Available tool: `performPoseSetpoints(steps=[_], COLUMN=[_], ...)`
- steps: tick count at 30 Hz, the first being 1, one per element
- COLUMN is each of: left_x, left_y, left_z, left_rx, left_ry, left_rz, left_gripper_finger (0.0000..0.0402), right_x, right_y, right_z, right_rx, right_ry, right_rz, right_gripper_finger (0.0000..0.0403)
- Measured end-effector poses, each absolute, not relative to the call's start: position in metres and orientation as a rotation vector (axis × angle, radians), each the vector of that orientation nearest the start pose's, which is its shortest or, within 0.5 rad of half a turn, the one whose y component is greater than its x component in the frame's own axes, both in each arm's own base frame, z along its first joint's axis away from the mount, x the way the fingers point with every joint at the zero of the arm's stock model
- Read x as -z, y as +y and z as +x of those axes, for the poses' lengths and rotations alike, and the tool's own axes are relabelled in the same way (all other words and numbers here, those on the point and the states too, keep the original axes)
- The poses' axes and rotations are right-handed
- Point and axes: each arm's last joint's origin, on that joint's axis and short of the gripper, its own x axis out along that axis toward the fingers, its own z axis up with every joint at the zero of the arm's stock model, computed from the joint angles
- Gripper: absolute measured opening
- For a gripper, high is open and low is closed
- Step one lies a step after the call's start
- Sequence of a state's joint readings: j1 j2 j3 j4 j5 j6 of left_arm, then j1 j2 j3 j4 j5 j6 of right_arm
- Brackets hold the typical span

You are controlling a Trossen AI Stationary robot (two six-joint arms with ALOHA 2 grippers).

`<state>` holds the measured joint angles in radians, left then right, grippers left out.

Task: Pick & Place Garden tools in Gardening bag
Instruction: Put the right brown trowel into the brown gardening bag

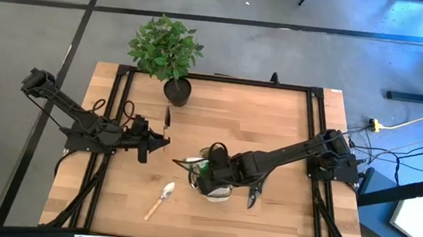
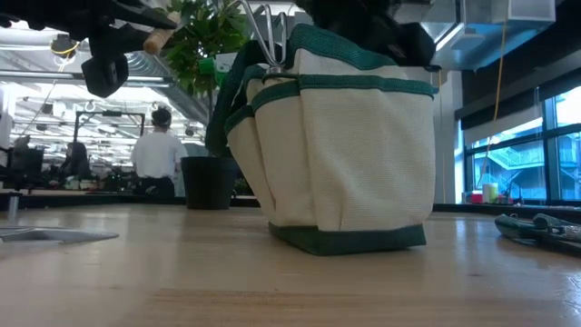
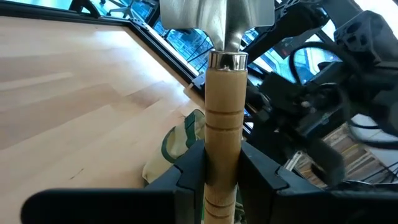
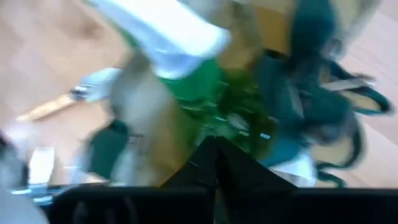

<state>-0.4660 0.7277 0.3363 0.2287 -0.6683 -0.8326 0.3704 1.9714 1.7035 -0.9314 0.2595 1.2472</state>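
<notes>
The gardening bag [image 1: 221,191] [image 2: 345,154], cream with green trim, stands upright on the table's near middle. A green spray bottle [image 4: 205,87] with a white trigger sits in it, and a metal fork [image 2: 266,36] pokes from its top. My right gripper [image 4: 214,148] [image 1: 208,167] hangs shut over the bag's mouth, pointing steeply down at the bottle. My left gripper [image 3: 222,180] [image 1: 150,138] is at the table's left, above the wood, shut on a wooden-handled metal tool [image 1: 167,124]. A wooden-handled trowel [image 1: 161,200] and dark pruners [image 1: 253,194] lie flat on the table. My left gripper pinches the tool's wooden handle [image 3: 222,143] between its two fingers, about midway along it. The fingers come nearly level from the table's left and lie across the handle. The tool is lifted clear, its metal blade [image 3: 217,15] pointing toward the far edge. My right gripper's shut fingertips stand right at the green bottle in the bag; I cannot tell whether they touch it.
A leafy plant in a black pot [image 1: 177,92] stands at the table's far edge, just beyond the held tool. A black frame [image 1: 314,144] runs around the tabletop. Bare wood shows on the far right and the near left.
</notes>
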Motion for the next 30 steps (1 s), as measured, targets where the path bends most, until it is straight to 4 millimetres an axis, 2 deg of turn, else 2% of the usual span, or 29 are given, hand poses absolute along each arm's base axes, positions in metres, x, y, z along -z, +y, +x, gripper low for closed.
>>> performPoseSetpoints(steps=[10,18,22,30], left_x=[-0.227,-0.228,-0.222,-0.193], left_y=[-0.056,-0.058,-0.061,-0.063], left_z=[0.152,0.156,0.167,0.205], left_rx=[-0.248,-0.238,-0.232,-0.278], left_ry=[0.041,0.022,0.037,0.051], left_rz=[-0.742,-0.749,-0.713,-0.673], left_gripper_finger=[0.0063,0.0063,0.0063,0.0063], right_x=[-0.244,-0.244,-0.243,-0.243], right_y=[0.134,0.135,0.137,0.136], right_z=[0.368,0.366,0.361,0.355], right_rx=[0.764,0.768,0.787,0.803], right_ry=[1.125,1.142,1.162,1.219], right_rz=[0.693,0.672,0.637,0.576], right_gripper_finger=[0.0002,0.0001,0.0001,0.0001])
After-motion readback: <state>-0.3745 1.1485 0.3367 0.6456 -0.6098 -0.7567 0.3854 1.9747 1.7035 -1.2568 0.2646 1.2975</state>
